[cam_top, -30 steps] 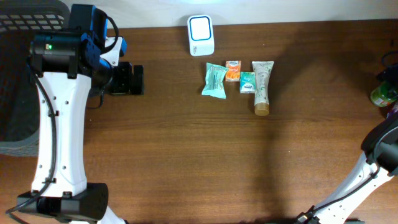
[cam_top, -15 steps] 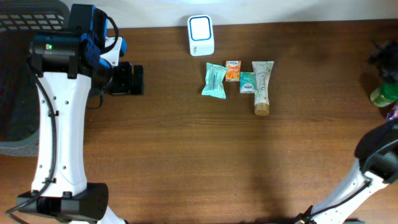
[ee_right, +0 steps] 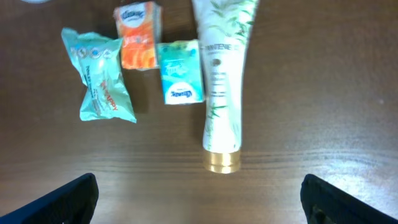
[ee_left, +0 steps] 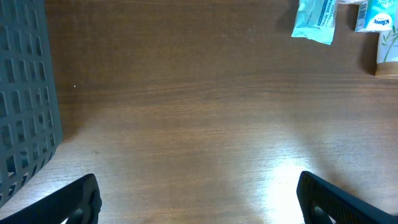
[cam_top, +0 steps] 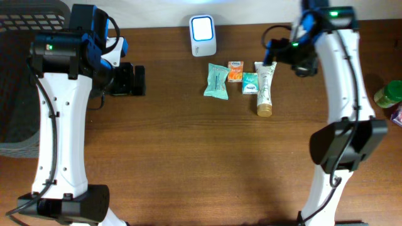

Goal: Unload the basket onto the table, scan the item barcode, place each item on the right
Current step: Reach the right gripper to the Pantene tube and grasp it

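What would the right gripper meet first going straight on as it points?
Probably the white tube, near its gold cap; the right gripper is open above it, though depth is unclear.

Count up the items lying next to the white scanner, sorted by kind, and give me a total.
Tissue packs: 2 (orange tissue pack, teal tissue pack)
Packets: 1 (teal wrapped packet)
Tubes: 1 (gold-capped tube)
Total: 4
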`<state>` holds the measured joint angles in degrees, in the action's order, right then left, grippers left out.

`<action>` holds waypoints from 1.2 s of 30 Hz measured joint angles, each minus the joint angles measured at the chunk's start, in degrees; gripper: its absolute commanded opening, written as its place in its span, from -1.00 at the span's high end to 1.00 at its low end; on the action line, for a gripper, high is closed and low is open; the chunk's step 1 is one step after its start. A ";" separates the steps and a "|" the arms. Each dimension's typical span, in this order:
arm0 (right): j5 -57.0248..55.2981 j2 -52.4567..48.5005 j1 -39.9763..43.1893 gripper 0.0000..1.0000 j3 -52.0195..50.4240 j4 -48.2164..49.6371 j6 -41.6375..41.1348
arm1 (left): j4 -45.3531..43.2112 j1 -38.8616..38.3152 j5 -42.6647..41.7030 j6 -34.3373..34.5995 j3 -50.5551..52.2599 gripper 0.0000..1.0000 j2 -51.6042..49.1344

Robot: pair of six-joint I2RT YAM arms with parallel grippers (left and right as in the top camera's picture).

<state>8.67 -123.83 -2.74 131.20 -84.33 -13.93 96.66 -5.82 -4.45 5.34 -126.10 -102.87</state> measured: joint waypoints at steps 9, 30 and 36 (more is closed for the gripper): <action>-10.69 -0.07 -6.36 -0.97 -9.27 9.94 0.04 | 0.00 0.00 0.00 0.00 0.00 -0.98 0.00; -11.50 -0.33 -3.23 0.71 -37.81 39.52 0.17 | 0.00 0.00 0.00 0.00 0.00 -0.98 0.00; -11.67 0.39 -3.23 0.92 -36.85 37.99 0.39 | 0.00 0.00 0.00 0.00 0.00 -0.98 0.00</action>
<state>-3.01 -123.44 -5.98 94.35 -46.35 -13.54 96.66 -5.82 -4.45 5.34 -126.10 -102.87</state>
